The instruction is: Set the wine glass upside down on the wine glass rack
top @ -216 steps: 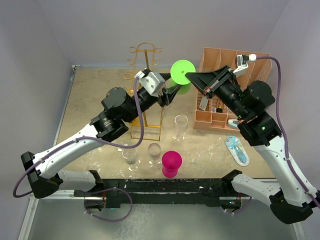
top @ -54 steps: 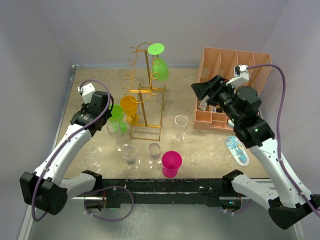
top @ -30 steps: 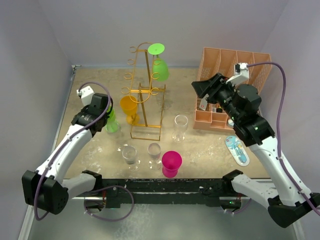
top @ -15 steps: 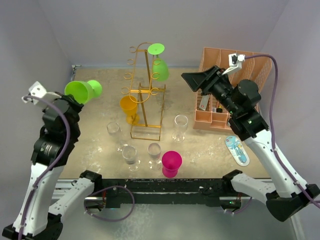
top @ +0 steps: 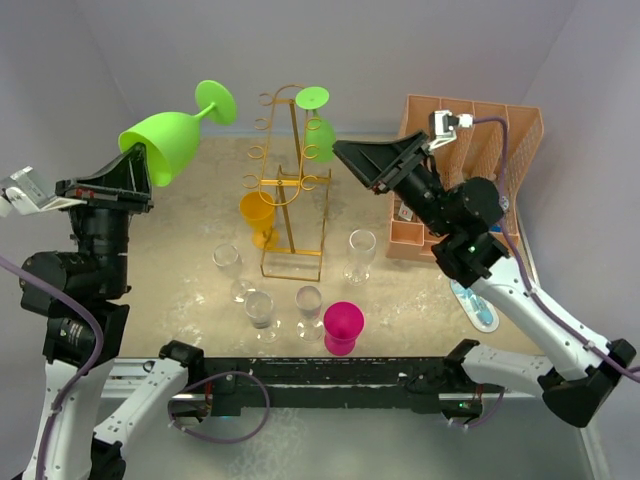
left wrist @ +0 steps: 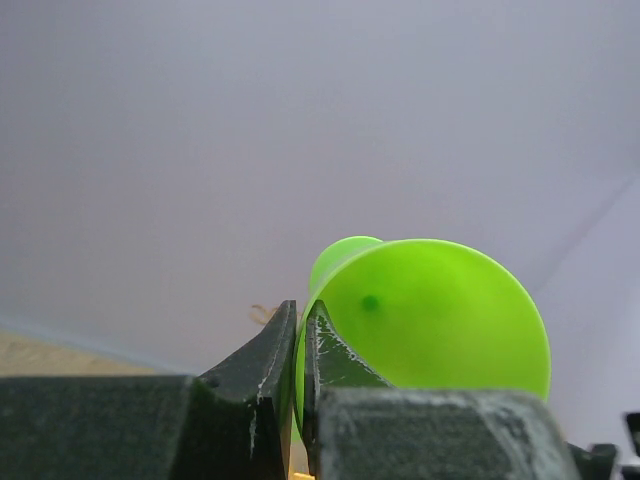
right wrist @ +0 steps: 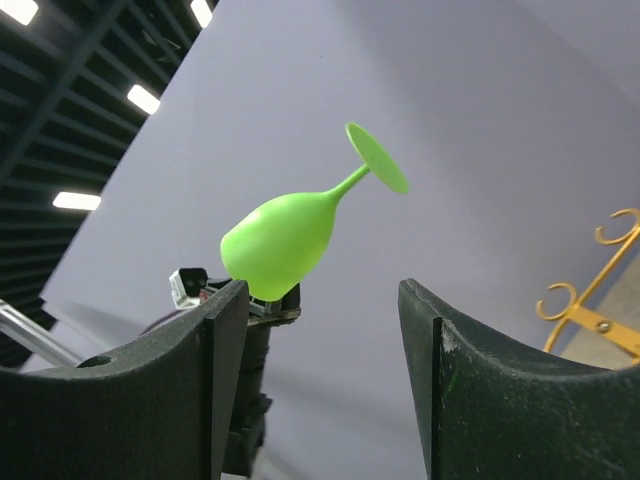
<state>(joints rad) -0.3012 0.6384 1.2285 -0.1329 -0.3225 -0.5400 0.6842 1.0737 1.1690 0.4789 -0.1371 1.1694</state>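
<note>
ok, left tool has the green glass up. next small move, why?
Probably swing the left tool rightward toward the wine glass rack. It grips the green wine glass by the rim, foot up, well left of the rack, whose upper left hooks look free. The right tool is open.

Wine glass [top: 165,143] glossy plastic; rack [top: 291,181] gold wire.

A magenta cup [top: 343,325] stands just beside a clear glass [top: 309,301].

A green glass [top: 320,138] and orange glass [top: 257,212] crowd the wine glass rack [top: 293,200].
</note>
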